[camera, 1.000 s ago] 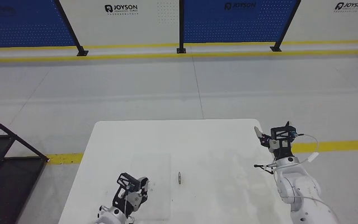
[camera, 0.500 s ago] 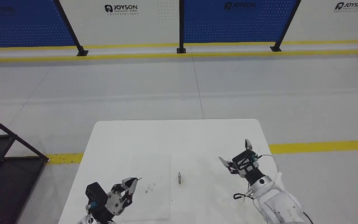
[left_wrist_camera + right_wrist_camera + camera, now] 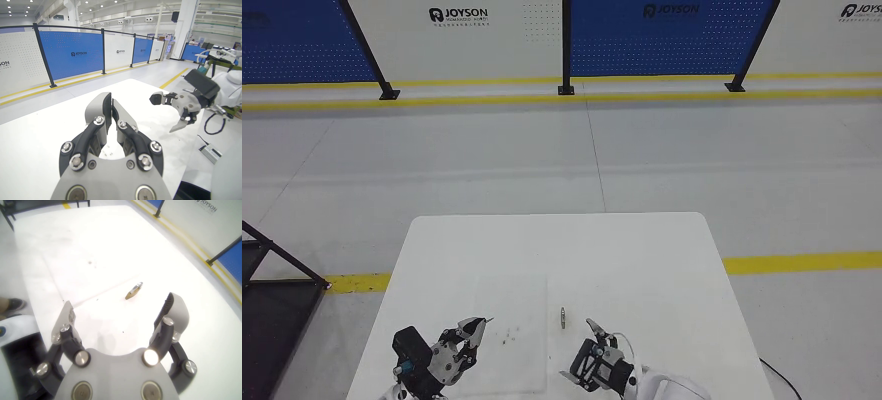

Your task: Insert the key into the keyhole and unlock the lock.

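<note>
**Getting ready to grab the lock**

The lock (image 3: 133, 291) is lying on the table (image 3: 642, 260). The right gripper (image 3: 119, 299) is hanging near it, on the robot's side, fingers spread wide and holding nothing. The left gripper (image 3: 112, 98) is sitting farther off to the lock's left, fingers pressed together. Whether a key is pinched there, I cannot tell. I am guessing the lock gets grabbed first: the right gripper needs to go down around it and squeeze gently.
</note>
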